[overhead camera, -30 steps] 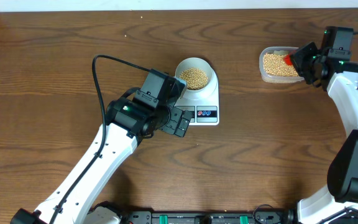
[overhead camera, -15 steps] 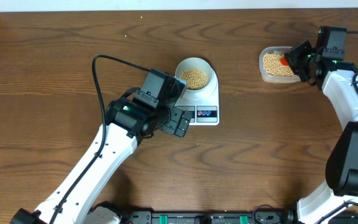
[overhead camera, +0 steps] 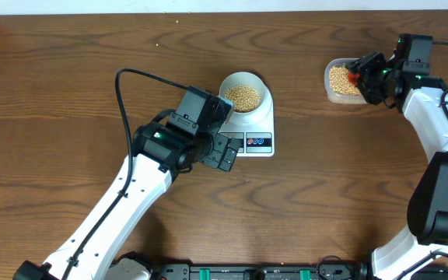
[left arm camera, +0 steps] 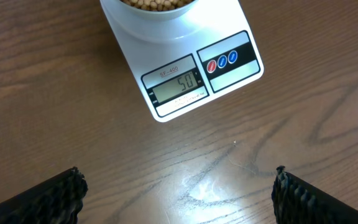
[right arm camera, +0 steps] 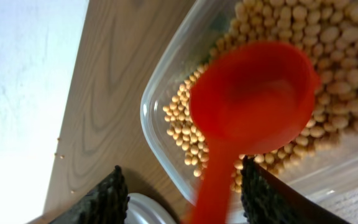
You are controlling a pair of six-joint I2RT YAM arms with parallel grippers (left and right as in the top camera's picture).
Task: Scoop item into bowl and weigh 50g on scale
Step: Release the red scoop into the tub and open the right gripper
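Observation:
The pale bowl (overhead camera: pixel 245 93) holds tan beans (overhead camera: pixel 244 97) and stands on the white scale (overhead camera: pixel 259 124). In the left wrist view the scale (left arm camera: pixel 229 78) has a display that reads 50, and the bowl (left arm camera: pixel 157 15) is at the top edge. My left gripper (overhead camera: pixel 225 152) (left arm camera: pixel 178 171) is open over bare wood in front of the scale. My right gripper (overhead camera: pixel 368 78) (right arm camera: pixel 180 168) hovers at the clear tub of beans (overhead camera: pixel 341 82). Its jaws stand apart around the blurred red scoop (right arm camera: pixel 253 93) (overhead camera: pixel 355 75), which is over the tub's beans (right arm camera: pixel 328 37).
The tub's clear rim (right arm camera: pixel 166 93) lies just under my right fingers, near the table's far right edge. A black cable (overhead camera: pixel 131 78) loops from the left arm over the wood left of the scale.
My right gripper has gone from shut on the red scoop to open, and the scoop now blurs loose between the jaws. The right arm shifted slightly left. The left arm is still.

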